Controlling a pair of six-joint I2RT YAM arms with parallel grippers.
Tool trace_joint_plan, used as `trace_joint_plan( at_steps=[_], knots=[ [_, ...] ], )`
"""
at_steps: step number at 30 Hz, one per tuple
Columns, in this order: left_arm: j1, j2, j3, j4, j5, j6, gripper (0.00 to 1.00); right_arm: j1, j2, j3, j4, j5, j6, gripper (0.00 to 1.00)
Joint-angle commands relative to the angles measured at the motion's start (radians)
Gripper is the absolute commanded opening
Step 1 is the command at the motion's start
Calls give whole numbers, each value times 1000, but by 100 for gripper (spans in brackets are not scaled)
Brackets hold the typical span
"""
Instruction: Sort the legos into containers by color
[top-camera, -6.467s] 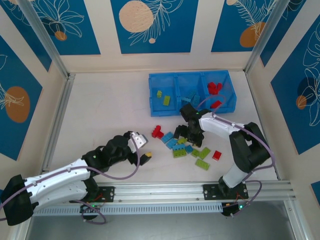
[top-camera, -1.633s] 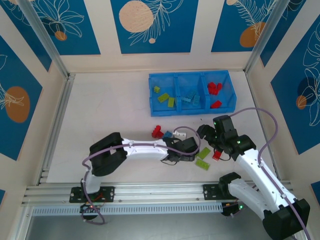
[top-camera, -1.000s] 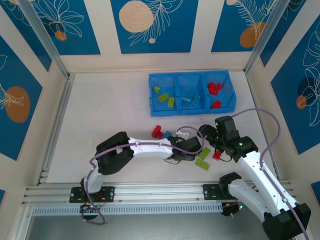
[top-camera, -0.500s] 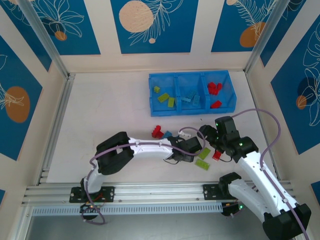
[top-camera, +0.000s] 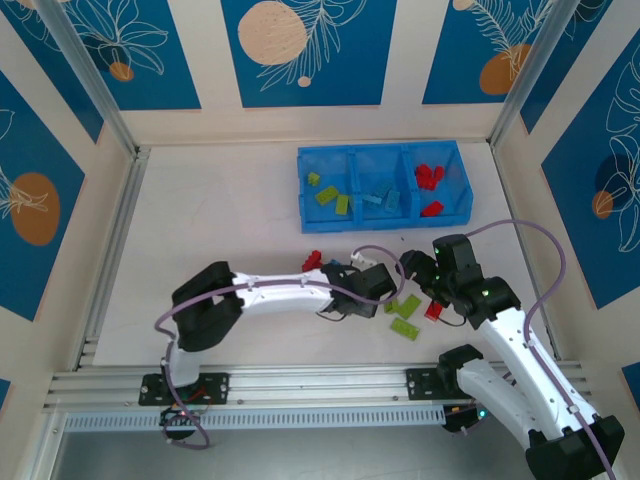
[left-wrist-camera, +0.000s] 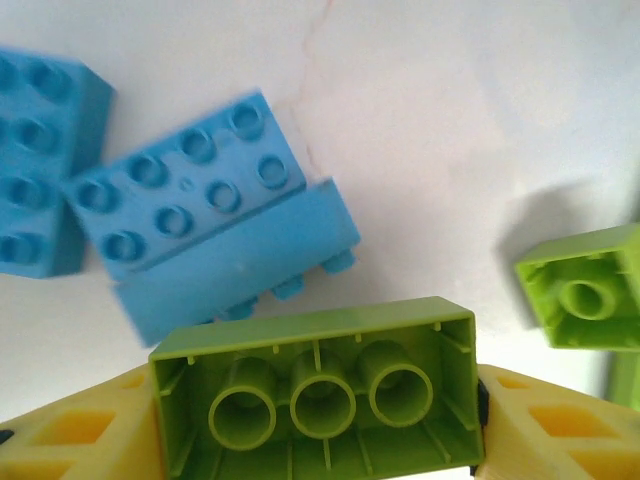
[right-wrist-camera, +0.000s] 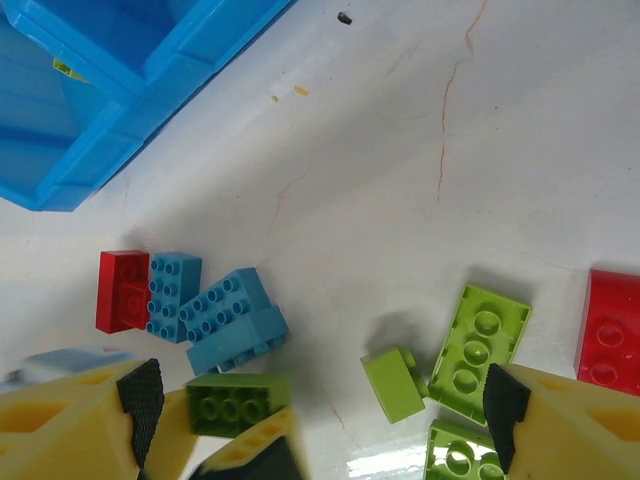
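My left gripper is shut on a lime green lego, its hollow underside facing the camera and a yellow finger pressed on each end. In the top view that gripper hangs over the loose pile. Just beyond the held brick lie two light blue legos and a small green one. My right gripper is open above green legos, beside a red one. The blue tray of containers holds green, blue and red bricks, left to right.
A red lego and a blue one lie left of the pile. Three green bricks and a red brick sit between the arms. The left forearm stretches across the table's front. Walls close in on three sides.
The left gripper's fingers have closed onto the green brick and the wrist has moved down and across to the loose pile. The right arm has risen and moved aside.
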Motion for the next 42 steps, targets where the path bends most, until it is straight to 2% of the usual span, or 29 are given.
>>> trace_joint_plan(
  at_steps=[1,4,6,9,14,19,22,26,29,32,37,42],
  knots=[
    [13,-109,29,-28,-106,82,61,-3,-22,39,-29,-10,14,86],
    [72,-132,67,-26,-209,155,61,-4,-35,42,-28,-9,19,86],
    [145,-107,117,-35,-273,198,61,-3,-41,42,-27,-13,19,86],
    [273,-6,240,-22,-303,275,61,-4,-44,38,-25,-17,23,86],
    [432,218,539,-36,-239,354,62,-4,-53,59,-48,-22,22,86],
    [483,323,743,-15,-161,451,83,-2,-87,75,-72,-1,13,86],
    [485,283,771,-11,-119,472,87,-1,-90,80,-78,-10,-7,86],
    [481,102,593,63,-37,437,88,2,-78,75,-62,-38,-28,86],
    [469,-110,340,172,6,415,88,24,-46,72,-10,-110,-90,86],
    [453,-359,65,256,50,423,87,102,18,84,68,-165,-187,86],
    [444,-821,-368,295,43,475,87,341,276,208,62,6,-296,88],
    [445,-1185,-595,136,-8,662,88,482,595,374,95,86,-413,89]
  ],
)
